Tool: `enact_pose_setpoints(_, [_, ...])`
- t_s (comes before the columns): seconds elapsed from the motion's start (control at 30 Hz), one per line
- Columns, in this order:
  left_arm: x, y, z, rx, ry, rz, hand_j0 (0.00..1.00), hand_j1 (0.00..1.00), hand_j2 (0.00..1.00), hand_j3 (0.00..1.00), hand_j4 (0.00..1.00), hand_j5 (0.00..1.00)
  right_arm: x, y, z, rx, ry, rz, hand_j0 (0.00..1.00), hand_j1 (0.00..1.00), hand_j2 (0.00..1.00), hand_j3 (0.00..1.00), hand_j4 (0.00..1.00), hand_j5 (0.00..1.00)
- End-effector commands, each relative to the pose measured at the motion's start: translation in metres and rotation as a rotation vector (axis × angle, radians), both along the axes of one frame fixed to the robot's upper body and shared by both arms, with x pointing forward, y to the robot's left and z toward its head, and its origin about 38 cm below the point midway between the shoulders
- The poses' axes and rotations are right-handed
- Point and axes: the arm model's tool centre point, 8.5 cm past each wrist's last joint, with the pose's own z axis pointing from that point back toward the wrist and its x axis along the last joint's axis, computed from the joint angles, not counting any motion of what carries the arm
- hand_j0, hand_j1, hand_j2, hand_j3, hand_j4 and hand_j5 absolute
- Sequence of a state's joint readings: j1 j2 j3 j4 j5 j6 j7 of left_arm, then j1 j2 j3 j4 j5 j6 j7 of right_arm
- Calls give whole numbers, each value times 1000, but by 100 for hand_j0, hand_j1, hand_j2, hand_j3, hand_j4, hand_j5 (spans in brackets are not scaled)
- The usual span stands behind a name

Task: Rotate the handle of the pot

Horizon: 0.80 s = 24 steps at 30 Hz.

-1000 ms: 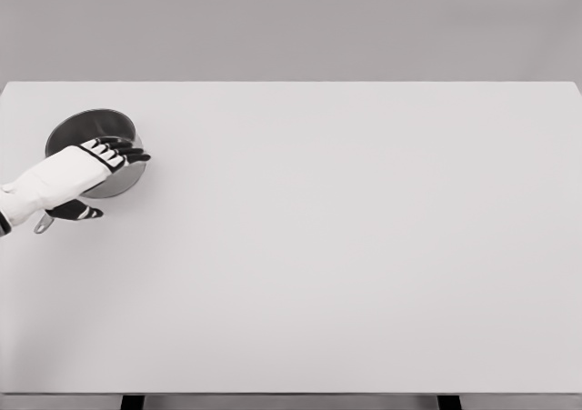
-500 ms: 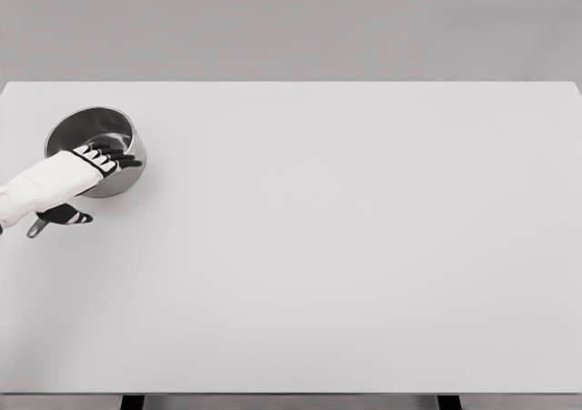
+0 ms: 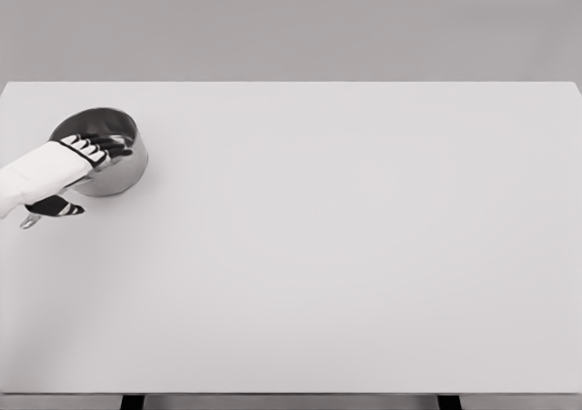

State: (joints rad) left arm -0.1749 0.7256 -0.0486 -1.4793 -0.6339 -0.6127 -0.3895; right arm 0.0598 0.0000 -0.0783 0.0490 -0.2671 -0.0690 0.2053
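Note:
A steel pot (image 3: 123, 174) stands at the far left of the white table (image 3: 346, 246). Its thin handle runs toward the lower left under my hand, and only the handle's tip (image 3: 28, 220) shows. My left hand (image 3: 95, 175) lies across the pot's near-left rim. The black fingers (image 3: 105, 144) stretch flat over the pot's inside and the thumb (image 3: 59, 209) sits below, beside the handle. Nothing is gripped. The palm hides most of the handle. The right arm is out of view.
The table's left edge (image 3: 3, 110) is close to the pot and the handle tip. Two dark table legs (image 3: 133, 401) show at the bottom edge.
My left hand has drawn back to the left and slightly up over the pot. The handle tip has swung left and up with it, and the pot has shifted slightly right.

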Motion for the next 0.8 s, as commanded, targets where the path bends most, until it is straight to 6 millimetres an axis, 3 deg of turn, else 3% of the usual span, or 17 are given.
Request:
enact_pose_setpoints(0.0, [0,3,3,-7,-7,8,100,100,100,100,100,100,0,0,0,0,0,0,100,100,100,100,100,100])
enact_pose_setpoints(0.77, [1,15,8,4,-18,40,100,100,100,100,100,100,0,0,0,2,-1,0,100,100,100,100,100,100])
